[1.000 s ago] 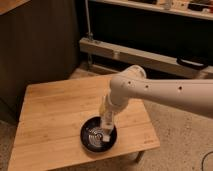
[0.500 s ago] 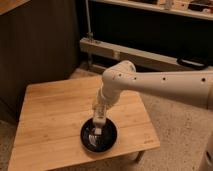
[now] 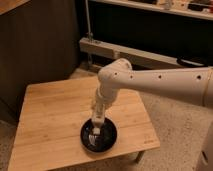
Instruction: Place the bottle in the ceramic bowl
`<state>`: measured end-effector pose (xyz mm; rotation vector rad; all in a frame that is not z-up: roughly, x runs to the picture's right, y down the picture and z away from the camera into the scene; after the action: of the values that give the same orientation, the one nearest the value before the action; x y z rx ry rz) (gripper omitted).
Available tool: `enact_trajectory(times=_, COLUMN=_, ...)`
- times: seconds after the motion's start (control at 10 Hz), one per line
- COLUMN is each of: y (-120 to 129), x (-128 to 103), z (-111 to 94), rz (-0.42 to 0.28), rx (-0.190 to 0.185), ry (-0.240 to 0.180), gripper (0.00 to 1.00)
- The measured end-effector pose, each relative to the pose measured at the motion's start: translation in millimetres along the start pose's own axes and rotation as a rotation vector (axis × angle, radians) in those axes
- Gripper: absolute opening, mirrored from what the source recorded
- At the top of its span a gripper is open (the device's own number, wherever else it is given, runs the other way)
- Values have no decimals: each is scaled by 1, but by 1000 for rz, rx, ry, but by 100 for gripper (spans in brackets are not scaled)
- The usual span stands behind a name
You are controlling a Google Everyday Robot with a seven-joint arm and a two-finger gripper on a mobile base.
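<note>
Down in the ceramic bowl, the bottle (image 3: 94,136): a slim white shape, its lower end reaching the dark inside of the bowl, left of the middle.
Bottle's long axis: steep, close to upright and leaning a little. The upper end is up and slightly right, at my tool, and the lower end is down and slightly left, towards the near edge of the desk.
Bottle's cap end: I cannot tell which end it is, because white bottle and white tool run together.
Tool (image 3: 97,124): closed tight and pointing down over the bowl's left half. As far as I can make out, it has the bottle's upper end pinched between the fingers.
Ceramic bowl (image 3: 110,138): round, shallow, glossy black with pale glints inside. It stands flat on the desk, near the front edge.
Arm (image 3: 150,82): my white arm comes in from the right, bends at a rounded joint above the desk, then drops steeply to the bowl.
Desk (image 3: 50,115): a small, light wooden top.
Floor (image 3: 175,132): pale and speckled, to the right of the desk.
Behind: a dark cabinet (image 3: 35,45) on the left and a low metal rail (image 3: 135,56) running along the back.
</note>
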<state>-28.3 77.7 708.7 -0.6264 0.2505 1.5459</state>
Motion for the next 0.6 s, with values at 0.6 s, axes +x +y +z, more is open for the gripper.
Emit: enact_trajectory(times=0.6, y=66, x=1, z=13, rz=40, rx=87, ry=-22, gripper=0)
